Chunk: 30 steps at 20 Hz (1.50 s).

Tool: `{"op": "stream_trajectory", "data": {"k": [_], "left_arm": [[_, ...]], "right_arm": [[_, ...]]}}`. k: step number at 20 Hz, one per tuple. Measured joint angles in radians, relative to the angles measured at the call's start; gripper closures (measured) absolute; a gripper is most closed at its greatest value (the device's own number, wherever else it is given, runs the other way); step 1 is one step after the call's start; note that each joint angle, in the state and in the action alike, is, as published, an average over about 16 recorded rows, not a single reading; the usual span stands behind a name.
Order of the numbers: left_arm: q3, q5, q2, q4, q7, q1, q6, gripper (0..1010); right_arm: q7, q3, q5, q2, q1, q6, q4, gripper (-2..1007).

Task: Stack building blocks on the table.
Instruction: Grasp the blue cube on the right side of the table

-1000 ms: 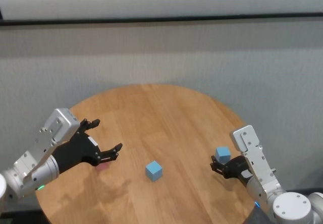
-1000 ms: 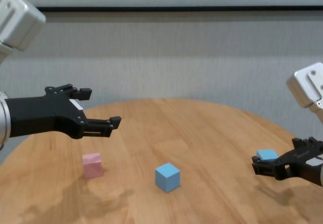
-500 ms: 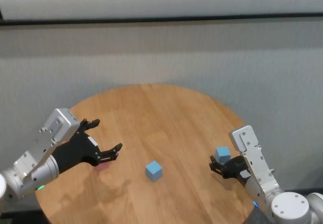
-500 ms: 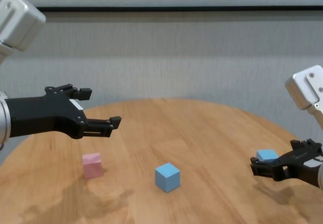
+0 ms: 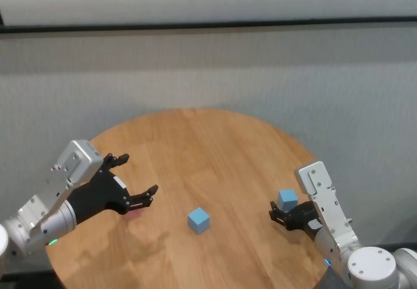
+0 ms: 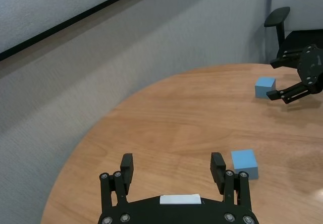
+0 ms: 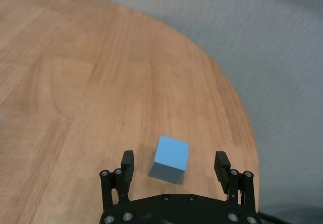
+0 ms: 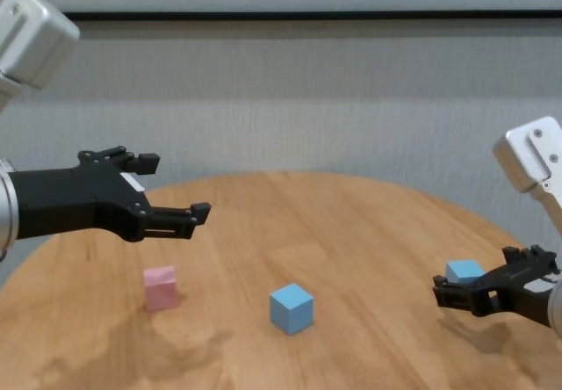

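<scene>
Right gripper [image 8: 485,286] (jaws spread) sits low, just beside a small matte light blue cube [image 8: 464,272]; left gripper [image 8: 167,188] hangs wide open above the pale pink cube [image 8: 161,286].

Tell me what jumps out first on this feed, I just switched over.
Three small matte cubes sit apart on the round wood-grain table, none stacked: a pale pink cube on the robot's left, a light blue cube near the middle, and another light blue cube at the right edge. The open right pincer hangs low by that edge cube, not gripping it; the open left pincer hovers above the pink one.
</scene>
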Motion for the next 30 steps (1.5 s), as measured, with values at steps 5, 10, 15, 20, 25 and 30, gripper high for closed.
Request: {"op": "stream_trajectory", "data": {"k": [5,10,15,20,25,30], "left_arm": [[0.0,0.0,0.0,0.0,0.0,0.0,0.0,8],[0.0,0.0,0.0,0.0,0.0,0.0,0.0,8],[0.0,0.0,0.0,0.0,0.0,0.0,0.0,8],[0.0,0.0,0.0,0.0,0.0,0.0,0.0,8],[0.0,0.0,0.0,0.0,0.0,0.0,0.0,8],[0.0,0.0,0.0,0.0,0.0,0.0,0.0,8]], "right_arm": [[0.005,0.01,-0.007,-0.012,0.003,0.002,0.012,4],[0.011,0.021,-0.015,-0.021,0.004,0.005,0.019,4],[0.017,0.031,-0.023,-0.028,0.003,0.008,0.023,4],[0.022,0.041,-0.031,-0.033,0.0,0.012,0.023,4],[0.027,0.049,-0.039,-0.038,-0.002,0.014,0.023,4],[0.032,0.057,-0.049,-0.044,-0.003,0.012,0.028,4]]}}
